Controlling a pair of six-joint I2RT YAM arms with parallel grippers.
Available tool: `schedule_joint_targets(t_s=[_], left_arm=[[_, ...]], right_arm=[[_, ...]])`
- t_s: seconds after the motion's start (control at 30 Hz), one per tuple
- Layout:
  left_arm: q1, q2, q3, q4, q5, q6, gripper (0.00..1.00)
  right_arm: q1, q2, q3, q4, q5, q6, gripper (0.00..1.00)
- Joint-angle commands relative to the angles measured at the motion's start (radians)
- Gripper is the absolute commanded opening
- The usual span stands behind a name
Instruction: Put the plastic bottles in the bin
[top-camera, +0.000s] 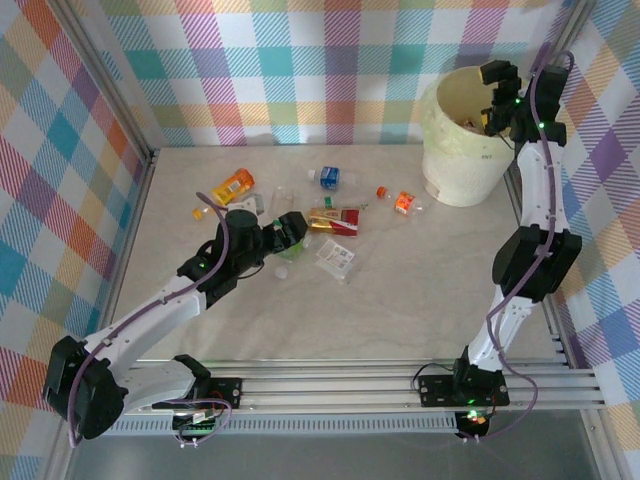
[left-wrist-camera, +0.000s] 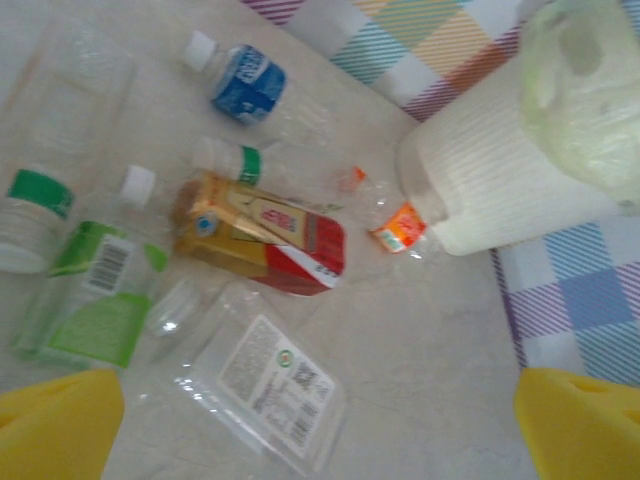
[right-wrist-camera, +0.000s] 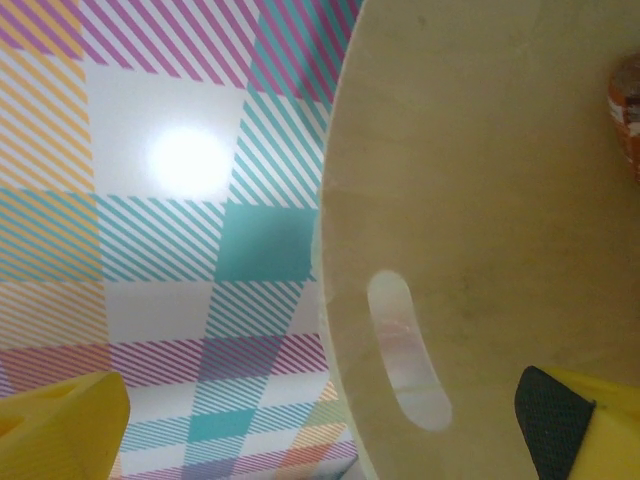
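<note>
The cream bin (top-camera: 465, 140) stands at the back right, and an orange item (right-wrist-camera: 628, 110) lies inside it. My right gripper (top-camera: 497, 95) hangs open over the bin's rim with nothing between its fingers (right-wrist-camera: 60, 425); the bin's inner wall (right-wrist-camera: 480, 200) is right in front of it. Bottles lie scattered mid-table: an orange one (top-camera: 237, 185), a blue-labelled one (top-camera: 328, 177) and a small orange-labelled one (top-camera: 404, 202), along with a red-and-yellow carton (top-camera: 335, 220). My left gripper (top-camera: 290, 230) is open above a clear plastic box, next to a green-labelled bottle (left-wrist-camera: 95, 290).
Checked cloth walls on metal frames close in the table's back and both sides. The small orange-labelled bottle with an orange cap (top-camera: 381, 191) lies near the bin. Bare marble-patterned tabletop (top-camera: 400, 310) stretches between the bottles and the arm bases.
</note>
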Motion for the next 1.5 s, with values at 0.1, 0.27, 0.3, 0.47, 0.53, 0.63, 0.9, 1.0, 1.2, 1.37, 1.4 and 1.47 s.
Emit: schedule_joint_targets(t_s=[0.1, 0.27, 0.3, 0.47, 0.53, 0.63, 0.9, 1.0, 1.2, 1.37, 1.4, 1.47], left_arm=[[-0.002, 0.052, 0.021, -0.117, -0.085, -0.023, 1.00], [0.000, 0.087, 0.043, -0.156, -0.109, -0.022, 1.00], [0.000, 0.097, 0.051, -0.178, -0.125, -0.028, 1.00], [0.006, 0.167, 0.103, -0.281, -0.148, -0.016, 1.00], [0.006, 0.198, 0.127, -0.307, -0.147, 0.004, 1.00], [0.008, 0.252, 0.164, -0.343, -0.158, 0.055, 1.00], [0.014, 0.403, 0.240, -0.399, -0.124, 0.214, 1.00], [0.016, 0.441, 0.249, -0.388, -0.129, 0.257, 1.00], [0.016, 0.515, 0.265, -0.351, -0.151, 0.345, 0.98], [0.023, 0.583, 0.287, -0.324, -0.147, 0.402, 0.94], [0.023, 0.597, 0.291, -0.320, -0.149, 0.406, 0.94], [0.025, 0.621, 0.298, -0.303, -0.148, 0.413, 0.93]], right_arm=[[0.025, -0.133, -0.130, 0.049, 0.008, -0.107, 1.00], [0.047, -0.212, -0.217, 0.080, 0.001, -0.189, 1.00], [0.053, -0.227, -0.231, 0.085, 0.000, -0.208, 1.00], [0.097, -0.300, -0.297, 0.085, -0.008, -0.325, 1.00], [0.126, -0.330, -0.317, 0.074, -0.006, -0.383, 1.00], [0.174, -0.373, -0.345, 0.056, -0.006, -0.475, 1.00], [0.273, -0.458, -0.398, -0.007, -0.001, -0.684, 1.00], [0.287, -0.484, -0.424, -0.009, -0.033, -0.718, 1.00], [0.301, -0.529, -0.484, -0.007, -0.067, -0.751, 1.00], [0.300, -0.566, -0.524, -0.012, -0.046, -0.791, 1.00], [0.300, -0.574, -0.532, -0.013, -0.042, -0.799, 1.00], [0.301, -0.587, -0.546, -0.011, -0.037, -0.807, 1.00]])
